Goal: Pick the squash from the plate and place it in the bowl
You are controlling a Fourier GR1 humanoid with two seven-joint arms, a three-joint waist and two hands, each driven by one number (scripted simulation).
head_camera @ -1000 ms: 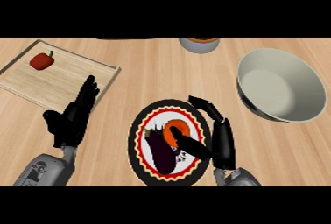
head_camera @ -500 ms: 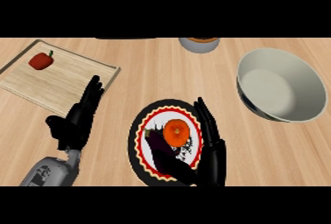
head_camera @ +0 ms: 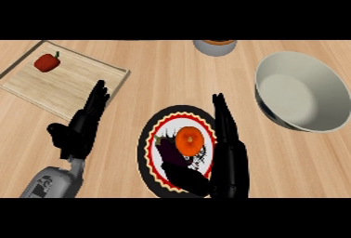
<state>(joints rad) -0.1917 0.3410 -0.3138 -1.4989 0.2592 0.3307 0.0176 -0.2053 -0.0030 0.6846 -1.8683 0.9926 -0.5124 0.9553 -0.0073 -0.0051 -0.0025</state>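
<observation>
A: Where is the squash [head_camera: 188, 140] just now?

B: On the plate [head_camera: 152, 129], near the middle of the counter's [head_camera: 171, 79] front edge. It is the orange round thing lying in the plate's centre, with a dark purple eggplant [head_camera: 171, 151] touching its left side.

A: And the right hand [head_camera: 227, 148]?

B: It stands on edge along the plate's right rim, fingers straight and pointing towards the counter's back edge, holding nothing. Its thumb reaches across the front of the plate over the eggplant's near end. Whether the palm touches the squash I cannot tell.

A: The left hand [head_camera: 81, 128]?

B: Open as well, fingers straight, resting by the counter's front-left part, fingertips over the near corner of the wooden tray [head_camera: 41, 90].

A: What sits on that tray?

B: A red pepper [head_camera: 47, 62], towards the counter's back-left corner.

A: And the bowl [head_camera: 305, 95]?

B: A grey-white one at the counter's right edge, well apart from the plate. A small cup [head_camera: 214, 47] shows at the back edge
</observation>
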